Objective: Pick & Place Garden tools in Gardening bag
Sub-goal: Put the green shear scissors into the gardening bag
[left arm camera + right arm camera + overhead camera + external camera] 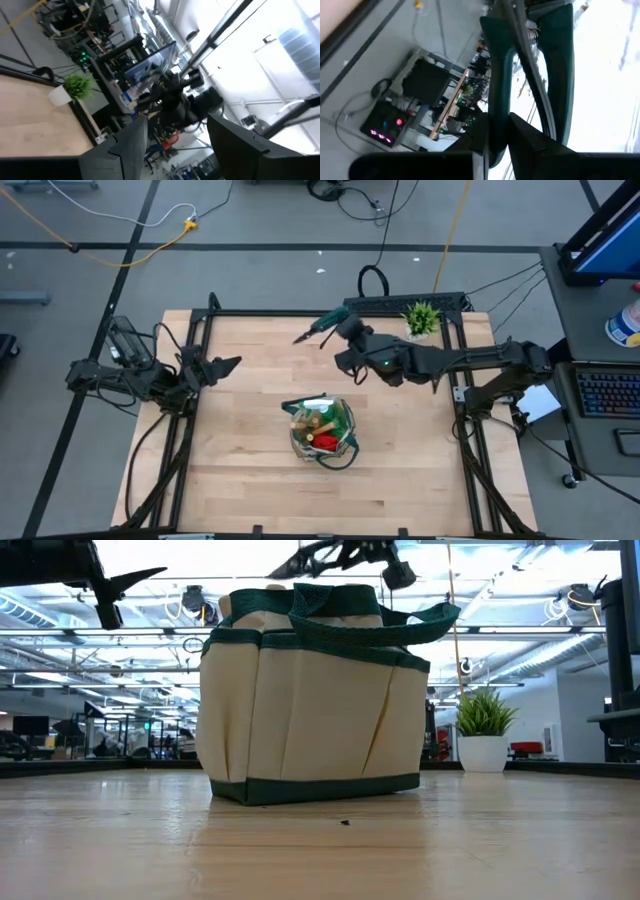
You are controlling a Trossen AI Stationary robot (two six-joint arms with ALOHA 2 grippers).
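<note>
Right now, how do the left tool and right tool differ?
Left tool: open, empty, at the table's left edge. Right tool: shut on green-handled dark pruning shears, raised over the table's far side behind the beige green-trimmed fabric bag. Both are off the tabletop.

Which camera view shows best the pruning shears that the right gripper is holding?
The right wrist view: the pruning shears fill it, their green handles clamped in the right gripper. The high view shows them small, above the table. The low view shows only a dark outline at the top edge. The left wrist view shows them indistinctly.
</note>
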